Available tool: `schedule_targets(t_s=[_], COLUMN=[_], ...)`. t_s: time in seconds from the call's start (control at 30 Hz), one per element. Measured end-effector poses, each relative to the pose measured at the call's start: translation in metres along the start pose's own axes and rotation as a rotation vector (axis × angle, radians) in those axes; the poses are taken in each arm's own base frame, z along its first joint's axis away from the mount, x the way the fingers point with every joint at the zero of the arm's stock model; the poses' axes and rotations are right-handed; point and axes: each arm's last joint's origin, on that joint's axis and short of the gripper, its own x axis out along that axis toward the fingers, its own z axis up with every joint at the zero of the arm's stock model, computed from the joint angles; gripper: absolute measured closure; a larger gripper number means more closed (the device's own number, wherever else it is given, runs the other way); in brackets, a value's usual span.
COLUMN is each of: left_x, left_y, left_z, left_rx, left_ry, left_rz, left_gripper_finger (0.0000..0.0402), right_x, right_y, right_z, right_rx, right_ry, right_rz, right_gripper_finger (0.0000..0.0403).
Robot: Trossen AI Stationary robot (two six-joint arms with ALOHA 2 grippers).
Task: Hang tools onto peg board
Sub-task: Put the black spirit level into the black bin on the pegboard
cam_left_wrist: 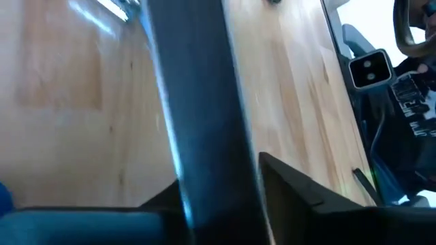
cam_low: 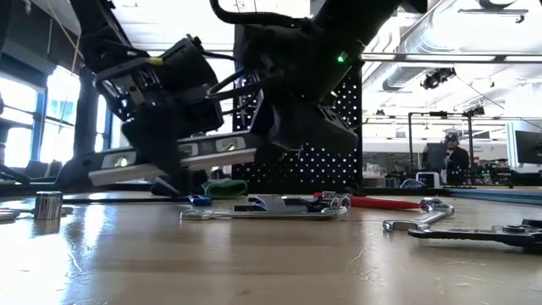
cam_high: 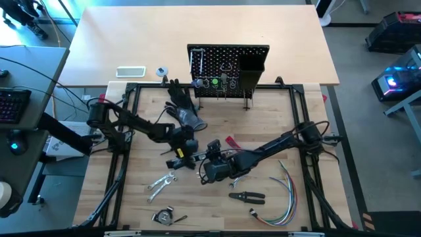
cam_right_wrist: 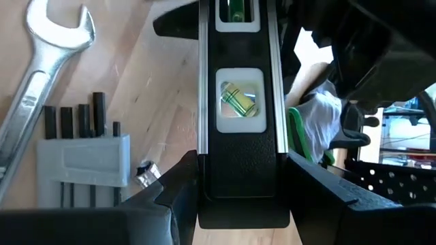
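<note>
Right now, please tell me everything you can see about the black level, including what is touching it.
The black level is a long, straight bar with a textured black face, silvery side rails and inset windows holding green vials. It is lifted off the wooden table, roughly horizontal with a slight tilt in the low view. The right gripper clamps one end between its fingers. The left gripper is at the other end, with a finger on each side of the bar; whether it is gripping is unclear. It hangs near mid-table, before the peg board.
</note>
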Motion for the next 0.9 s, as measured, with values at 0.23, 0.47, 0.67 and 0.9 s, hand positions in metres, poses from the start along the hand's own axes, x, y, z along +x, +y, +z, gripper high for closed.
schedule_targets(t_s=[0.23,0.47,0.67,0.9], left_x=[-0.007,-0.006,-0.006,-0.009], left_y=[0.007,0.005,-0.003,-0.011], left_z=[0.009,0.016,0.035,0.056], left_rx=[-0.005,0.049,0.123,0.235], left_ry=[-0.041,-0.056,-0.063,-0.090], left_rz=[0.028,0.030,0.036,0.017], left_gripper_finger=[0.0355,0.0360,0.0360,0.0361], right_x=[-0.010,-0.020,-0.044,-0.093], right_y=[-0.003,-0.007,-0.018,-0.036], right_z=[-0.005,-0.008,-0.012,-0.026], right_rx=[0.013,0.064,0.124,0.236], right_ry=[0.046,0.064,0.065,0.066], right_rz=[0.005,0.030,0.019,0.057], right_gripper_finger=[0.0226,0.0225,0.0202,0.0192])
